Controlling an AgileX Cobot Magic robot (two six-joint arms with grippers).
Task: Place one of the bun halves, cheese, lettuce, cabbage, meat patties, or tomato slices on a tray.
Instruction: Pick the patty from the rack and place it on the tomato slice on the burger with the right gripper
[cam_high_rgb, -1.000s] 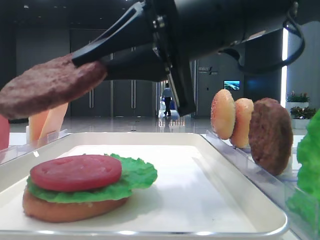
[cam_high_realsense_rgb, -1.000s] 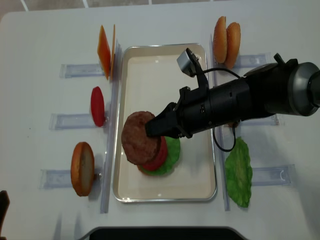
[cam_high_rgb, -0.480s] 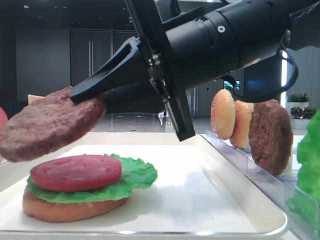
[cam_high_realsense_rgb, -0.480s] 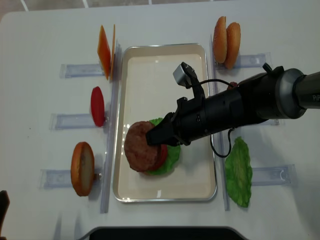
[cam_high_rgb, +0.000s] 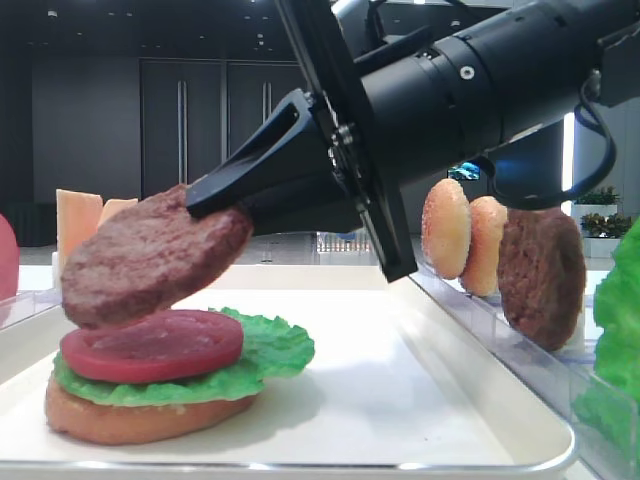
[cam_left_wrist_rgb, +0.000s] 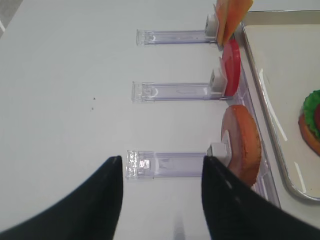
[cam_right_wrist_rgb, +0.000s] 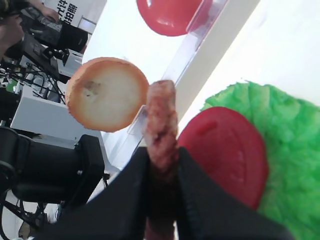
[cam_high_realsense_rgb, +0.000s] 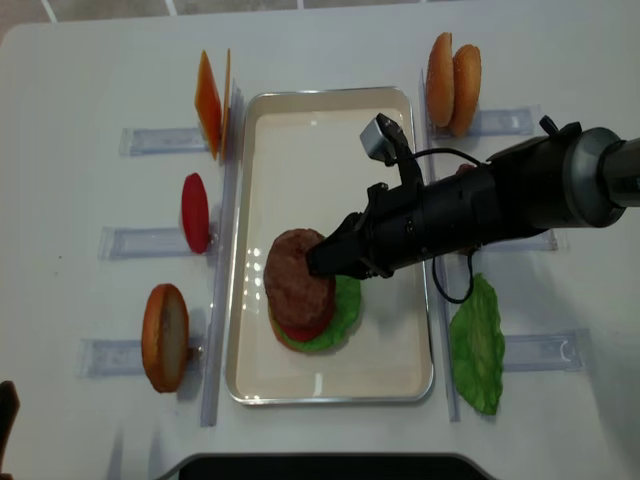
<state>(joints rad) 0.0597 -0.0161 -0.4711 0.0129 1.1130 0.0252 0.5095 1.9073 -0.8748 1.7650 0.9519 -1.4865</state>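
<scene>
My right gripper (cam_high_realsense_rgb: 318, 262) is shut on a dark-brown meat patty (cam_high_realsense_rgb: 298, 275) by its rim. The patty (cam_high_rgb: 150, 255) hangs tilted over a stack in the white tray (cam_high_realsense_rgb: 330, 130), its low left edge right at the tomato slice (cam_high_rgb: 150, 345). Under the tomato slice lie lettuce (cam_high_rgb: 270, 350) and a brown bottom bun half (cam_high_rgb: 140, 420). In the right wrist view the patty (cam_right_wrist_rgb: 161, 120) stands edge-on between the black fingers (cam_right_wrist_rgb: 192, 195). My left gripper (cam_left_wrist_rgb: 162, 165) is open over the table left of the tray, with nothing in it.
Clear racks flank the tray. On the left they hold cheese (cam_high_realsense_rgb: 208, 103), a tomato slice (cam_high_realsense_rgb: 194, 212) and a bun half (cam_high_realsense_rgb: 165, 337). On the right stand two bun halves (cam_high_realsense_rgb: 452, 70), another patty (cam_high_rgb: 540, 270) and a lettuce leaf (cam_high_realsense_rgb: 477, 345).
My right gripper has carried the patty rightward and lower, from over the stack's left side to directly above the tomato slice. The left gripper has not moved.
</scene>
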